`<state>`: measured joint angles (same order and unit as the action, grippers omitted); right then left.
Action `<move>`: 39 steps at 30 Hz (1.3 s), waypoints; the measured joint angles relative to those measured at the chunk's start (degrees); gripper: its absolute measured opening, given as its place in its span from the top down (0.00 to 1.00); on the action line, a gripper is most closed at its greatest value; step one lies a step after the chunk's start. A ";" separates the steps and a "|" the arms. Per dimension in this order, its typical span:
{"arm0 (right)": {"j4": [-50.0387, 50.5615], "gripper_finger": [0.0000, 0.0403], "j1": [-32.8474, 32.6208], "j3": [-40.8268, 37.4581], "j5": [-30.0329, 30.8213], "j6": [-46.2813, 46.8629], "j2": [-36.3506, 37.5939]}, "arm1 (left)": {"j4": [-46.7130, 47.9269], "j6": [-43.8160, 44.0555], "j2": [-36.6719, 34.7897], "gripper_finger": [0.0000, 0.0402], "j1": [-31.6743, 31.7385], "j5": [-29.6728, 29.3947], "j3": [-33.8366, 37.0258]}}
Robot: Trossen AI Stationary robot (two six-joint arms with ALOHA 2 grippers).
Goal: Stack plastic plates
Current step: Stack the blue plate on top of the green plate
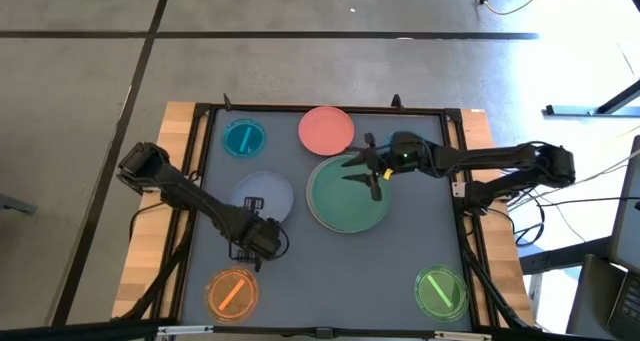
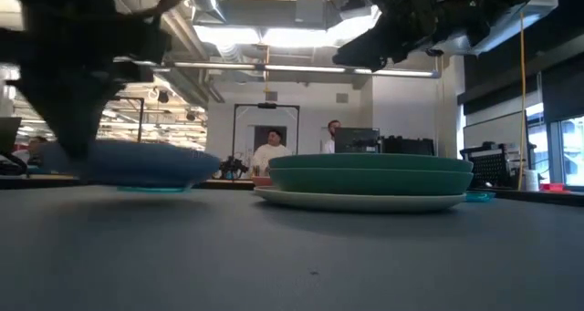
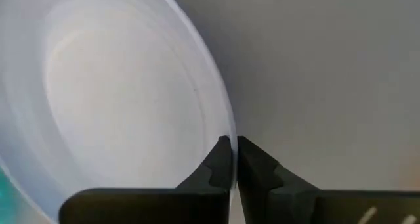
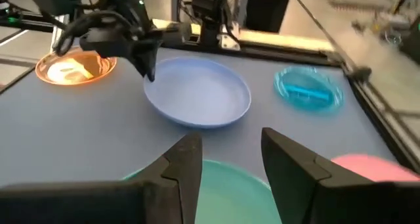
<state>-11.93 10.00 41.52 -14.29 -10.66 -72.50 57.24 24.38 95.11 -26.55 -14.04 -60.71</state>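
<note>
The grey-blue plate (image 1: pixel 266 193) sits left of the table's middle, and my left gripper (image 1: pixel 258 219) is shut on its near rim. The large green plate (image 1: pixel 346 195) lies stacked on the cream-white plate (image 2: pixel 365 202) at mid-table. My right gripper (image 1: pixel 368 171) hangs open above the green plate (image 4: pixel 230 191) and touches nothing. A pink plate (image 1: pixel 326 128) and a small teal plate (image 1: pixel 243 138) lie near the far edge. An orange plate (image 1: pixel 232 291) and a lime green plate (image 1: pixel 440 289) lie near the front edge. My left gripper (image 3: pixel 231 159) pinches the grey-blue plate's rim (image 3: pixel 223 129) between its two fingers, on the side toward the table's near edge. The fingers reach it from the near side. In the right wrist view the held rim (image 4: pixel 152 79) looks raised and the plate tilted.
A black frame (image 1: pixel 200 161) borders the grey mat, with wooden table edges (image 1: pixel 150 271) outside it. Bare mat lies between the stack and the lime green plate. People (image 2: pixel 271 152) stand in the room beyond the table.
</note>
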 joint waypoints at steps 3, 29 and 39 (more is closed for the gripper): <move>5.57 0.63 -1.38 0.00 2.50 2.51 2.87 | 0.05 -5.94 0.00 0.99 1.38 -2.41 -1.86; 29.60 0.63 -14.12 0.00 28.32 17.91 5.89 | -27.33 -51.65 1.33 0.98 18.82 3.16 -7.43; 37.12 0.63 -14.19 0.00 33.79 26.56 6.48 | -38.87 -53.30 7.55 0.98 21.03 10.08 -7.45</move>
<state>25.19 -4.19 41.52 19.50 15.90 -66.02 18.37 -28.92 102.66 -5.52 -3.96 -68.16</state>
